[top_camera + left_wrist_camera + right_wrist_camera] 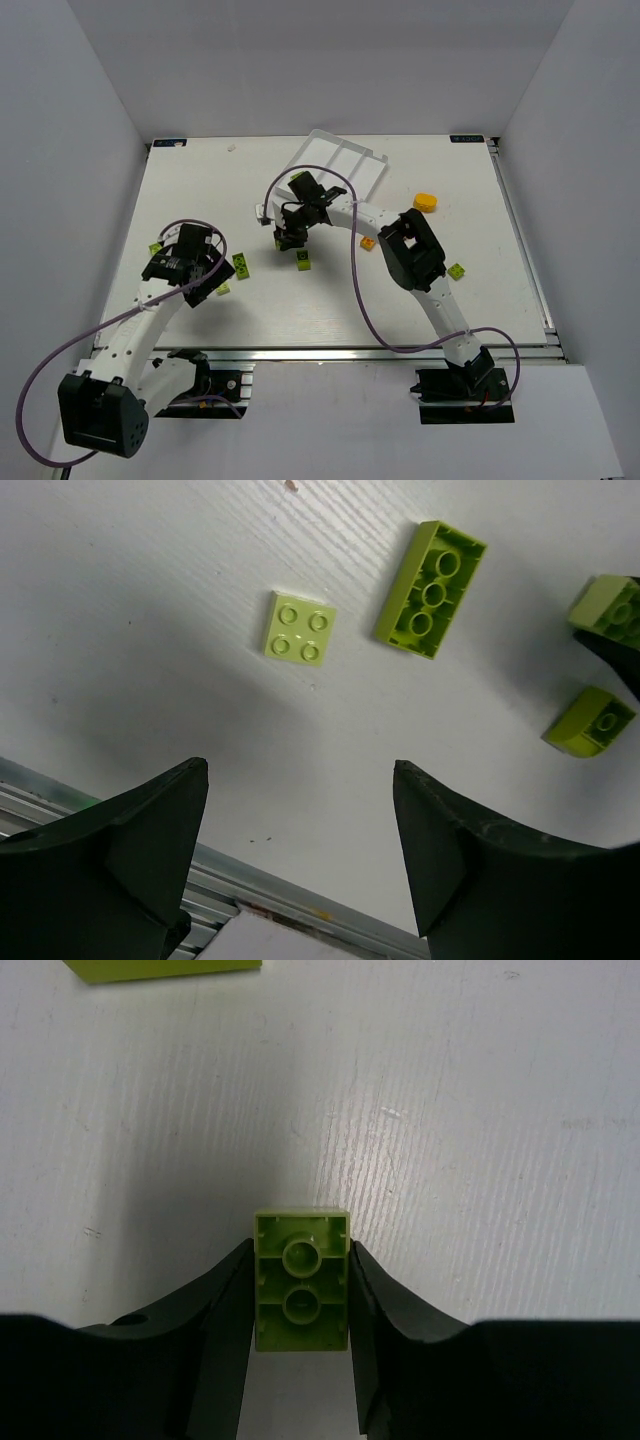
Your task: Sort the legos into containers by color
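Right gripper (300, 1252) is clamped on a light green brick (301, 1295), squeezing it across the narrow width with the hollow side facing the wrist cam. It's just on the near side of the tray (355, 165), not over it. Can't tell if the brick is off the table.

These bricks are hard, light, slick plastic, so I'd pinch on flat opposite walls. Go corner to corner and it'll probably twist out.

Left gripper (298, 780) is spread wide and empty, well off to the tray's near left, above a flat square plate (300, 627) and a long flipped brick (430, 588). The plate looks awkwardly thin to pinch.

The right arm hides the tray's near-left corner, so no idea what's in there. Another brick (608, 608) is cut off at the left cam's edge.
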Tool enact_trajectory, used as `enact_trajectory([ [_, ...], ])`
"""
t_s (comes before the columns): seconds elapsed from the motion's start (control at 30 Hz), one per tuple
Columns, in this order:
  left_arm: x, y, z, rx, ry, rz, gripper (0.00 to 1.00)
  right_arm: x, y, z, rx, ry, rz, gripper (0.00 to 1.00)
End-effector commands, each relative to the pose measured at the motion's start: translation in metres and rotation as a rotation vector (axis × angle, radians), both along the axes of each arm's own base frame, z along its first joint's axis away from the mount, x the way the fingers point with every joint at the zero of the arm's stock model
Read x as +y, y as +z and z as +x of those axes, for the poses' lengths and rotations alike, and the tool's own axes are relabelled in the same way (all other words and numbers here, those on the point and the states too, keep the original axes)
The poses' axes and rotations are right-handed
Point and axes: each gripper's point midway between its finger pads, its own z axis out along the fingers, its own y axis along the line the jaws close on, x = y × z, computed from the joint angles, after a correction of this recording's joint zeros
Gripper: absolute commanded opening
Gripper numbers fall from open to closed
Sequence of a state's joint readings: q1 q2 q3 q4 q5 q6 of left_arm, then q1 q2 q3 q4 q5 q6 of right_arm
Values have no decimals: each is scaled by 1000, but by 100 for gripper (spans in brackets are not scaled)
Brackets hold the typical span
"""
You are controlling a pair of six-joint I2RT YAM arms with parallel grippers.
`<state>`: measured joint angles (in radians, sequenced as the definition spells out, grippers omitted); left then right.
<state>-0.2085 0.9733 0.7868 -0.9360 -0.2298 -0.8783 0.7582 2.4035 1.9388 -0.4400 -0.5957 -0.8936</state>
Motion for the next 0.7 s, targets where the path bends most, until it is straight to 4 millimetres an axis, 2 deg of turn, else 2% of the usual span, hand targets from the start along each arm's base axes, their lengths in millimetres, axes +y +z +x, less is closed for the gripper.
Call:
enact_trajectory([
  [0.0, -3, -9, 8, -12, -34, 2, 84, -1, 39, 12, -33, -39, 42, 17],
  [0.1, -2, -18, 10, 2, -43, 18, 84, 5, 85, 31, -19, -129, 131, 9],
  [0.13, -2, -19, 12, 2, -42, 23, 84, 4, 99, 46, -30, -177, 164, 0],
  [0.17, 0, -22, 11, 10, -41, 33, 84, 6, 109, 53, 5, -255, 184, 0],
  [0.2, 1, -25, 12, 17, -49, 40, 84, -3, 121, 75, -24, -346, 197, 0],
  [0.3, 1, -30, 13, 20, -76, 55, 84, -8, 138, 103, -32, -492, 242, 0],
  [0.33, 1, -32, 15, 20, -85, 60, 84, -16, 145, 116, -40, -531, 257, 0],
  [0.43, 2, -36, 14, 31, -103, 74, 84, -28, 149, 138, -52, -635, 279, 0],
  [0.57, 0, -37, 15, 35, -123, 71, 84, -46, 141, 174, -98, -787, 289, 0],
  [0.6, -1, -37, 16, 38, -124, 69, 84, -49, 144, 184, -126, -822, 310, 0],
  [0.67, -2, -37, 15, 41, -131, 64, 85, -51, 137, 194, -131, -845, 321, 0],
])
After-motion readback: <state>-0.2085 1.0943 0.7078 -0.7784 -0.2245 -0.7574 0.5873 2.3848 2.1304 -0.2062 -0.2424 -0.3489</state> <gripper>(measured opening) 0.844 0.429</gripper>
